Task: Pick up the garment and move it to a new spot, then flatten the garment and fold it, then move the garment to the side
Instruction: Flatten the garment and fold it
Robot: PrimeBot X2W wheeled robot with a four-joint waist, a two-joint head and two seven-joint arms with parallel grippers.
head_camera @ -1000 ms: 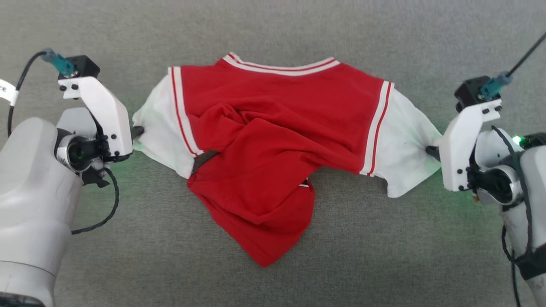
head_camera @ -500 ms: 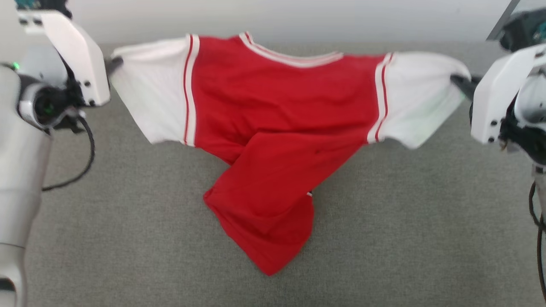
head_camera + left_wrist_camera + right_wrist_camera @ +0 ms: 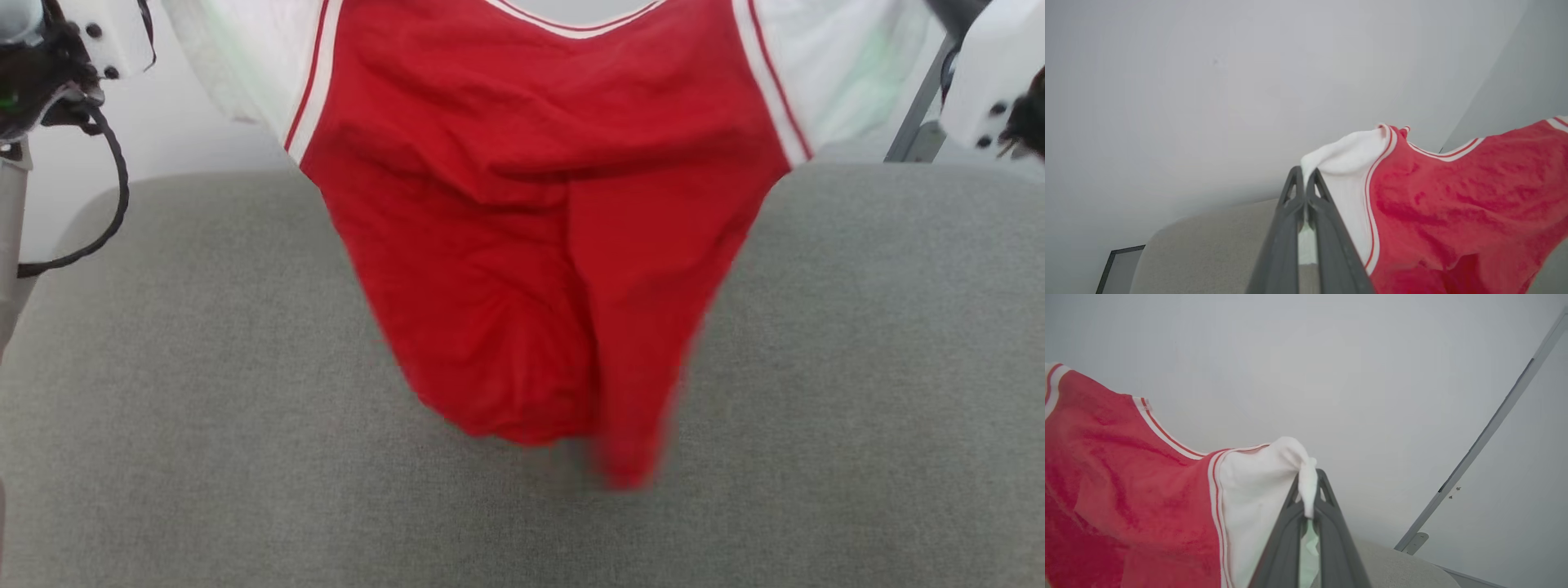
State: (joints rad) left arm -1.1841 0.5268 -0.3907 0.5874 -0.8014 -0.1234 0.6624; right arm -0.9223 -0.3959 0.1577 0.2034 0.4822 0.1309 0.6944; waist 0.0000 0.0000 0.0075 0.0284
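**Hanging soft jersey by both sleeve tips**

Garment (image 3: 522,245) hangs over grey padded surface (image 3: 898,367), hem (image 3: 531,420) low & blurred, can't tell if touching. L gripper (image 3: 1305,176) pressed together on one white sleeve tip (image 3: 1347,163); R gripper (image 3: 1308,478) same on the other. Fabric looks light, limp, no stiffness: prob. swings & bunches at mid-body. Sleeve tips seem the right hold, spreading it wide for laying flat.

Even, soft, shadowless light; the jersey's (image 3: 539,269) lower hem is motion-blurred, and the wrist views bend at their edges.
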